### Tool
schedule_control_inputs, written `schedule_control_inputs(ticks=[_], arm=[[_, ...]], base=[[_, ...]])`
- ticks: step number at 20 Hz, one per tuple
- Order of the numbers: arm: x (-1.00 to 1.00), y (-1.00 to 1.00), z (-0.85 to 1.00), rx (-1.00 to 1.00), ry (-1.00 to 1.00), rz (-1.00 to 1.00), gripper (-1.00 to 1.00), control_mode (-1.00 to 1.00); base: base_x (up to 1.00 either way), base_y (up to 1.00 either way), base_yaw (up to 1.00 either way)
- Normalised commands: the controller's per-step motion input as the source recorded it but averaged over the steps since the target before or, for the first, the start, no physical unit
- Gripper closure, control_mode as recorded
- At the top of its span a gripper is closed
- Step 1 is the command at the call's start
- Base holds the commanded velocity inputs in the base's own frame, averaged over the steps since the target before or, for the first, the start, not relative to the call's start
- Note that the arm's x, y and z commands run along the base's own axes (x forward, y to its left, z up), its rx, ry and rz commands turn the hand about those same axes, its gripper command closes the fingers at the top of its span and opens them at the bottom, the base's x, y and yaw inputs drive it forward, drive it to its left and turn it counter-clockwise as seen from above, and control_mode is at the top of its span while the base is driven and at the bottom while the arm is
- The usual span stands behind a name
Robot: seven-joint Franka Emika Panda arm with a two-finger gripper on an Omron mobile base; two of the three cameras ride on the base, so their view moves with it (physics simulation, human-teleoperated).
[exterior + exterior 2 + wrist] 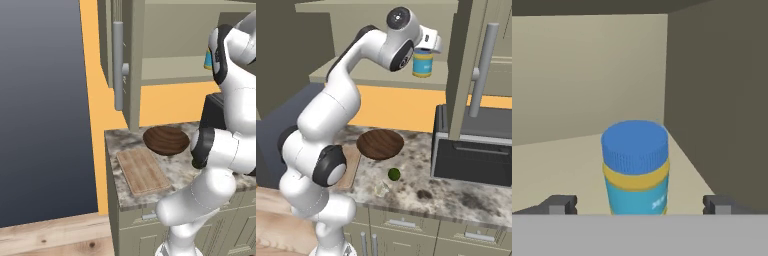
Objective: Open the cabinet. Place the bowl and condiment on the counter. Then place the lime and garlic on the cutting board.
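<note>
Two dark fingertips [562, 204] stand spread wide either side of one blue-and-yellow condiment jar [635, 167], the jaws fully open and gripping nothing, the jar upright on the cabinet shelf [557, 160] near the right wall. One white arm [331, 115] rises from the base, bends at the elbow and reaches up into the open cabinet [381, 35], wrist level with the jar. Below on the counter [456, 195] lie one brown bowl [380, 144], one cutting board [143, 171], one lime [394, 174] and one pale garlic bulb [381, 189], beside one black appliance [471, 150].
</note>
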Motion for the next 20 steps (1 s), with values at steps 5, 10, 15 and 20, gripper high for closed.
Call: schedule_control_inputs(ticks=[5,10,15,20], arm=[[0.18,-0.03,0.0,0.01,0.0,0.01,-1.0,-1.0],[0.17,-0.07,-0.04,0.01,0.0,0.0,-1.0,-1.0],[0.12,-0.01,-0.1,0.0,0.01,0.0,-1.0,-1.0],[0.31,0.0,-0.07,0.0,0.0,0.0,-1.0,-1.0]], base=[[0.0,0.0,0.0],[0.0,0.0,0.0],[0.0,0.0,0.0],[0.0,0.0,0.0]])
